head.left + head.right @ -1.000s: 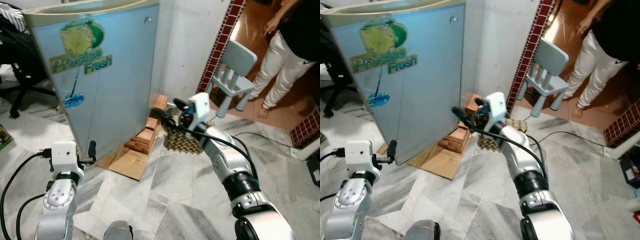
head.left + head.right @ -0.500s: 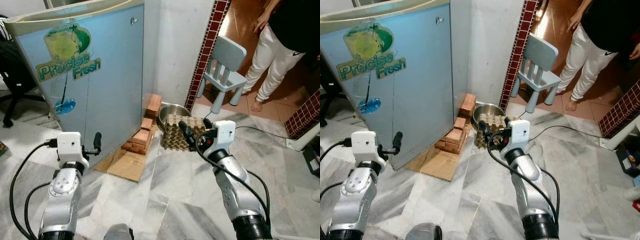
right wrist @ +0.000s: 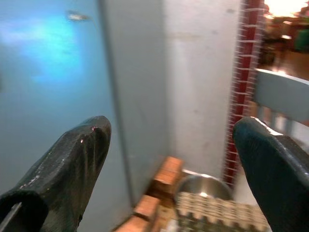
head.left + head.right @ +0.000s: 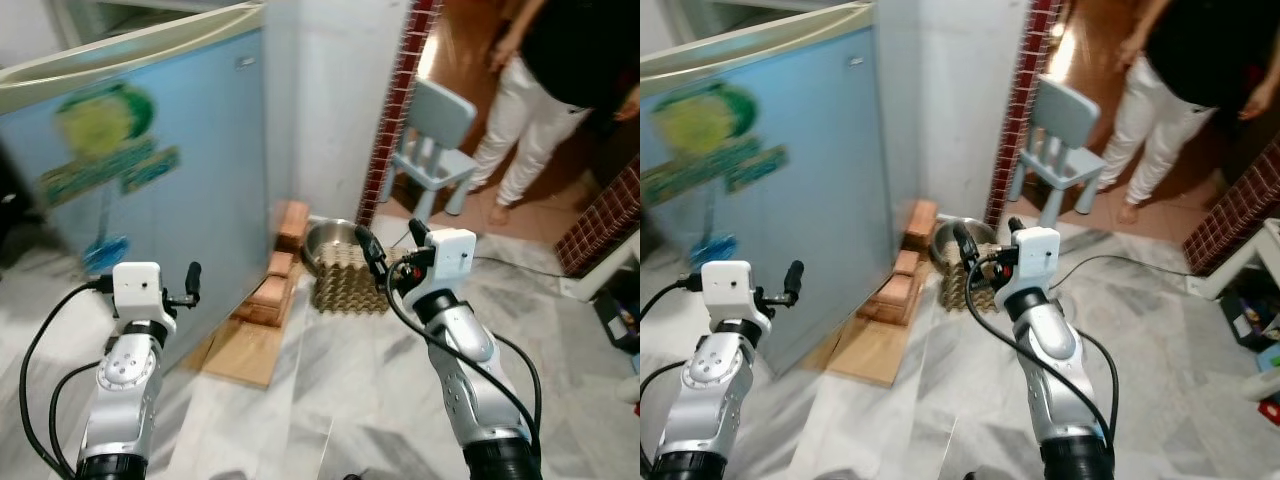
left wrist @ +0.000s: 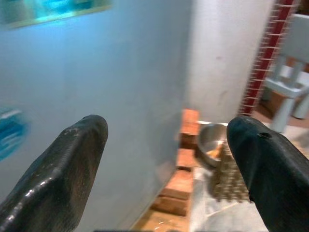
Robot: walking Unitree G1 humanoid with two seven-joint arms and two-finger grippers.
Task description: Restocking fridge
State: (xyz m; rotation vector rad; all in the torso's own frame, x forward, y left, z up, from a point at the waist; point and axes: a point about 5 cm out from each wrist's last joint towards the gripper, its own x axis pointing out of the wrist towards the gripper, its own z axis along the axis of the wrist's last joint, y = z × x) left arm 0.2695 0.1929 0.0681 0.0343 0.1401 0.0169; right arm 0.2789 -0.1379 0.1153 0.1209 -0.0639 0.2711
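The fridge (image 4: 150,170) stands at the left, motion-blurred, its pale blue door with a green and yellow logo shut. My left gripper (image 4: 190,280) is held up in front of the door's lower part, apart from it. In the left wrist view its fingers (image 5: 67,164) are spread wide with nothing between them, facing the door (image 5: 120,72). My right gripper (image 4: 392,245) is raised mid-scene, open and empty, over the egg trays (image 4: 350,290). The right wrist view looks at the fridge's side (image 3: 48,72) and the white wall.
Red bricks (image 4: 280,265) and flat cardboard (image 4: 240,350) lie at the fridge's right foot. Beside them sit a steel bowl (image 4: 325,240) and stacked egg trays. A small blue chair (image 4: 435,135) and a person in white trousers (image 4: 520,110) are at the back right. A cable (image 4: 520,270) crosses the marble floor.
My right arm has drawn back from the fridge's lower right edge and now hovers before the egg trays. The whole view has shifted and blurred; the left arm has moved too.
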